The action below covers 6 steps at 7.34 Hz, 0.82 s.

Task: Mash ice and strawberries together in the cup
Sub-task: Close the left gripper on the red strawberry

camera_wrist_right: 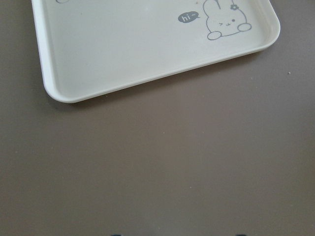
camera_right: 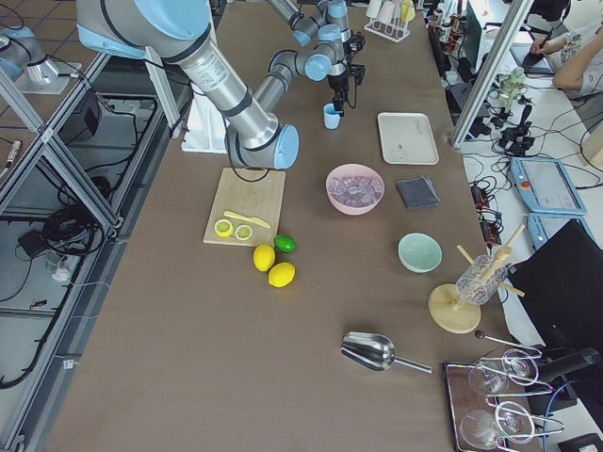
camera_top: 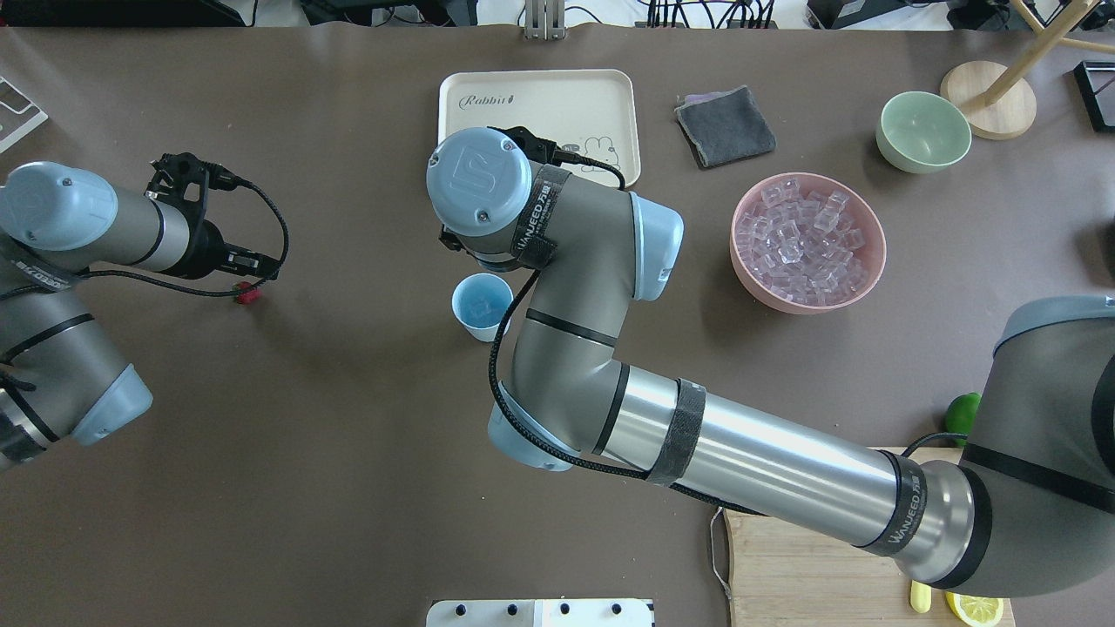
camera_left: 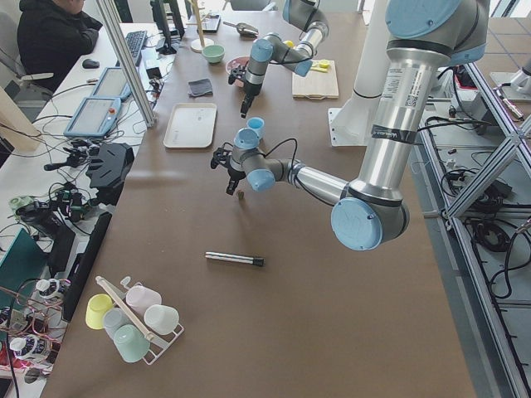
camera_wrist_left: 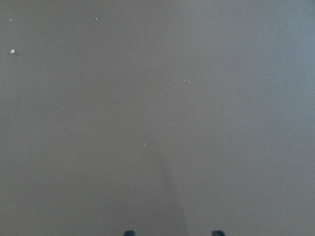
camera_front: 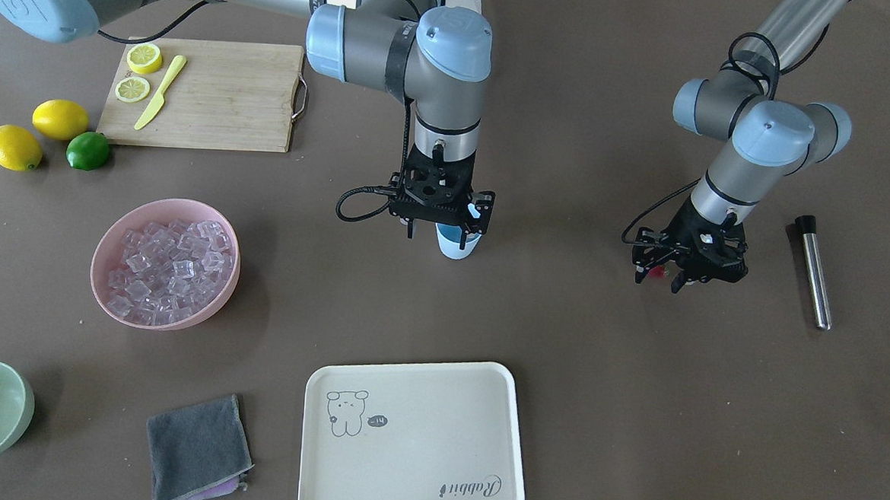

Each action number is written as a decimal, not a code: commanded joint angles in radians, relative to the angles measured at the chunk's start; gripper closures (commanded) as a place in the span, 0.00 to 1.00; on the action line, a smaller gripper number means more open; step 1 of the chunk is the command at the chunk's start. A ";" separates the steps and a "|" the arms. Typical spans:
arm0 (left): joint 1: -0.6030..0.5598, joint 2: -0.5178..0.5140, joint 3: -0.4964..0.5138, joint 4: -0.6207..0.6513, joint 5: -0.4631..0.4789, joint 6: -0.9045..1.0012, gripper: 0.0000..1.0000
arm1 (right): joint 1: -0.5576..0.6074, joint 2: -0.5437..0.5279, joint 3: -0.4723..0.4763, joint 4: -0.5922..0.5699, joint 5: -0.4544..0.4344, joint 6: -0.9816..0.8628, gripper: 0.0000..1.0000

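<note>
brown table (camera_front: pixel 596 410) | cup (camera_top: pixel 482 305) mid-table | cream tray (camera_front: pixel 435 432) | cluttered operator desk (camera_left: pixel 33 178) alongside

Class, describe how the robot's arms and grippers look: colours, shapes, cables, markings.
Both arms: silver-grey tubes, light blue round joint caps, black bands. The right arm has a strap lettered WANJEED. The left gripper and right gripper are black frames, each fed by a looping black cable.

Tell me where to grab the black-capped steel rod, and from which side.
Take the rod at mid-shaft, straight down from above, jaws across its width. It lies flat on the table, thin and round, so a side approach likely finds no hold.
</note>
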 commanded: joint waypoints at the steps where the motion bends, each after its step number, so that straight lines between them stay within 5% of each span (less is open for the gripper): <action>1: 0.001 0.045 -0.025 0.000 0.006 -0.006 0.03 | -0.001 -0.001 0.001 0.000 0.000 0.001 0.19; 5: 0.044 0.042 -0.022 -0.001 0.009 -0.055 0.08 | -0.002 -0.004 0.001 0.001 0.000 0.000 0.19; 6: 0.044 0.039 -0.030 -0.003 0.009 -0.077 0.34 | -0.002 -0.004 0.001 0.001 0.000 0.000 0.18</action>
